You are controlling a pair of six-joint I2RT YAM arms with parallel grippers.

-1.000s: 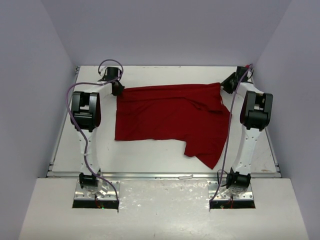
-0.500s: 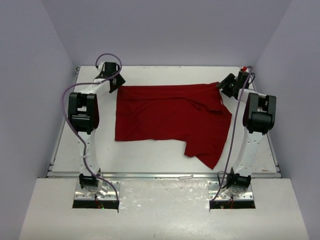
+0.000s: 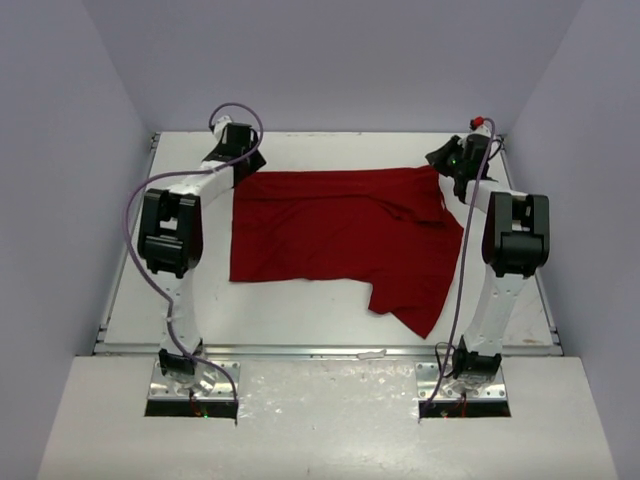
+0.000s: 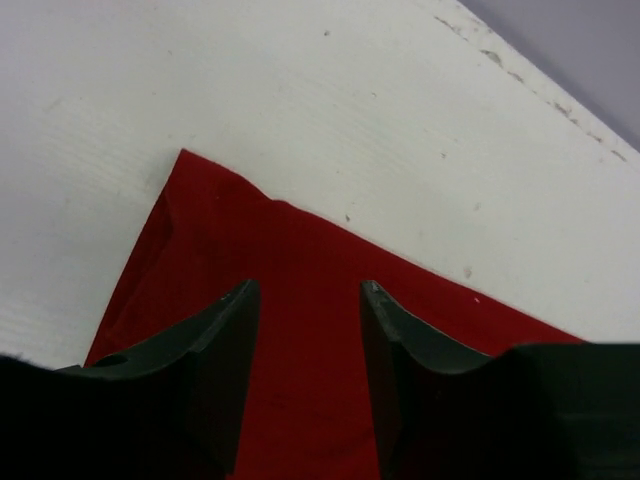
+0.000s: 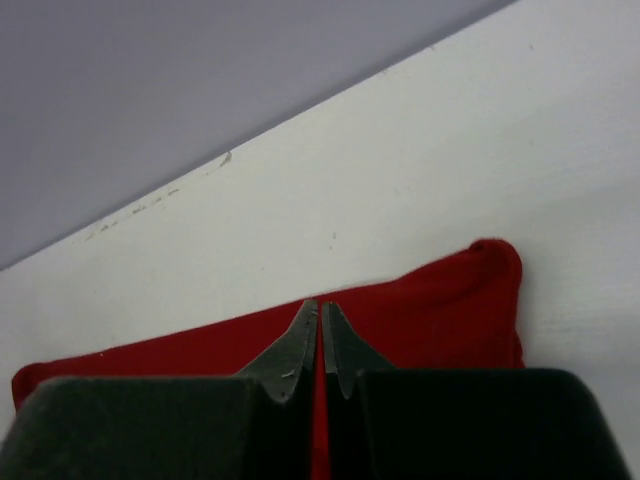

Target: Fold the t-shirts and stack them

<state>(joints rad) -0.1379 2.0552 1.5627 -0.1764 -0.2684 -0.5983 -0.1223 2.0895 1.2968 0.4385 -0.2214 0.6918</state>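
Shirt [image 3: 340, 235], soft creased deep-red cloth, spread on white table [image 3: 290, 310]; left gripper [image 4: 309, 290] parted over far-left corner, right gripper [image 5: 319, 305] closed at far-right corner.

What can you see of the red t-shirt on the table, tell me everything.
The t-shirt is plain deep red, soft-looking cloth, lying flat and wrinkled on the white table, its near right part trailing to a point. The left pincer stands open over its far left corner; the right pincer is closed at the far right corner, above the cloth, holding nothing.
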